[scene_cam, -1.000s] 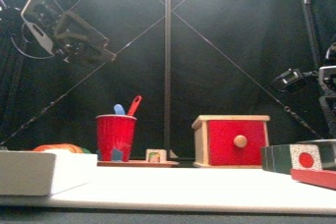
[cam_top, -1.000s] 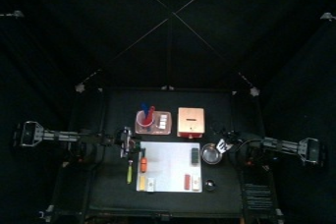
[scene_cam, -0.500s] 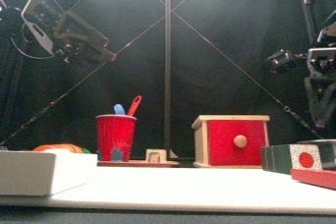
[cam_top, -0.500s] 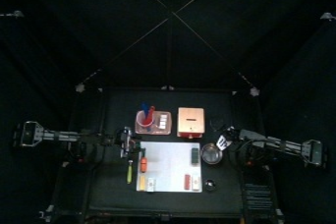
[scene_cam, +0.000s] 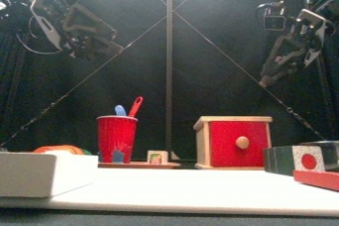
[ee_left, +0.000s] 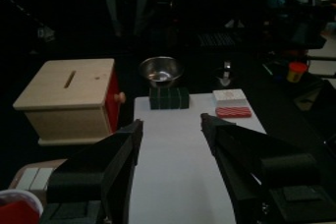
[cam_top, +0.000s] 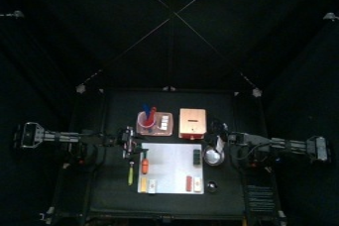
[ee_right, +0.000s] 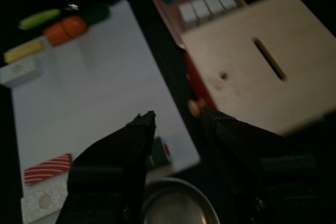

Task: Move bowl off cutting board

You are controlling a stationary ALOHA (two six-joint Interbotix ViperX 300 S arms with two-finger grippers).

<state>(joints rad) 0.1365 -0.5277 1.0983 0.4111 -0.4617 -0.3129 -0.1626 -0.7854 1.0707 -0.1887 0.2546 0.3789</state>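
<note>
The small dark bowl (ee_right: 172, 204) with a pale centre sits at the right edge of the white cutting board (cam_top: 169, 169). It also shows in the left wrist view (ee_left: 160, 69), beyond the board's (ee_left: 171, 154) far end. My right gripper (ee_right: 178, 122) is open and empty, hanging above the bowl and the board's (ee_right: 92, 90) edge. In the top view it (cam_top: 220, 148) is just behind the bowl (cam_top: 215, 157). My left gripper (ee_left: 171, 135) is open and empty over the board's left end. The front view shows only part of the bowl.
A tan wooden box (cam_top: 195, 122) stands behind the board, red-fronted in the front view (scene_cam: 235, 141). A pinkish tray with a red cup (scene_cam: 117, 137) is at the back left. Small food pieces lie on the board, and a dark block (ee_left: 167, 98) lies near the bowl.
My right arm has reached in from the table's right edge towards the bowl, and in the front view it has risen. The left arm has shifted only slightly.
</note>
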